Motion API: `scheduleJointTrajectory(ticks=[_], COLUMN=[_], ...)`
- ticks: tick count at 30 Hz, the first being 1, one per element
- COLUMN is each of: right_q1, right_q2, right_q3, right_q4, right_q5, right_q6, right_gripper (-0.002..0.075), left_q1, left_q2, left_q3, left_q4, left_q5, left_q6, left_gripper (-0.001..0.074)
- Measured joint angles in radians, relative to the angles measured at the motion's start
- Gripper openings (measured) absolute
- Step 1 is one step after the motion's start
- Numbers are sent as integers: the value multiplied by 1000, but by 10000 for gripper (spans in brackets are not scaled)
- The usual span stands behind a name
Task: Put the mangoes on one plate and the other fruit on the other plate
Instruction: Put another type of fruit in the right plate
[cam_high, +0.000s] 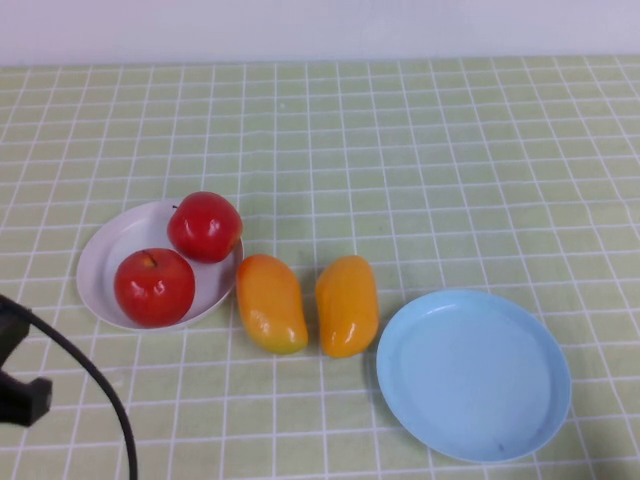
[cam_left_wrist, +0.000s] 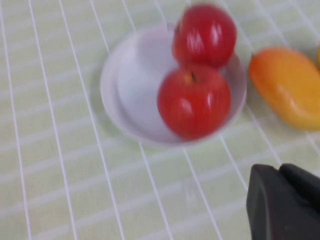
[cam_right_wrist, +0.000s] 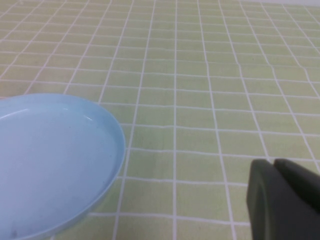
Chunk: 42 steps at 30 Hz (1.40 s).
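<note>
Two red apples (cam_high: 155, 286) (cam_high: 205, 226) lie on the white plate (cam_high: 105, 250) at the left. On the cloth between the plates, two orange mangoes (cam_high: 270, 302) (cam_high: 347, 304) lie side by side. The light blue plate (cam_high: 474, 372) at the front right holds nothing. My left gripper (cam_left_wrist: 280, 170) is shut and holds nothing, hovering near the table's front left, short of the white plate (cam_left_wrist: 130, 85); its apples (cam_left_wrist: 194, 101) (cam_left_wrist: 205, 34) and one mango (cam_left_wrist: 287, 85) show there. My right gripper (cam_right_wrist: 274, 162) is shut and holds nothing, to the right of the blue plate (cam_right_wrist: 55, 160).
A green checked cloth (cam_high: 420, 160) covers the whole table up to a white wall at the back. The left arm's black cable (cam_high: 95, 385) curves over the front left corner. The right arm is out of the high view.
</note>
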Motion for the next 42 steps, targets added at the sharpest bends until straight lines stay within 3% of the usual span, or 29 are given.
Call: scheduleJointTrajectory(ticks=[5,10,15,22,29,37,42], right_q1=[0,0,0,0,0,0,0], right_q2=[0,0,0,0,0,0,0], right_q3=[0,0,0,0,0,0,0], right_q4=[0,0,0,0,0,0,0], right_q5=[0,0,0,0,0,0,0], right_q6=[0,0,0,0,0,0,0], right_gripper=[-15,-15,-16,-15,-16,-15,-16], left_q1=[27,165,257,264,264,222,220], left_q2=[-89,-321,-527,-686,-690,-693,-693], left_q3=[136,371,543,644,694,694,694], left_q4=[22,-3,-5,-6,-3,34,40], left_q5=[-256,-501,-611,-615,-550,-359,-343], left_q6=[-2,0,-2,-6,-72,-77,-77], left_gripper=[1,1,1,1,1,1,1])
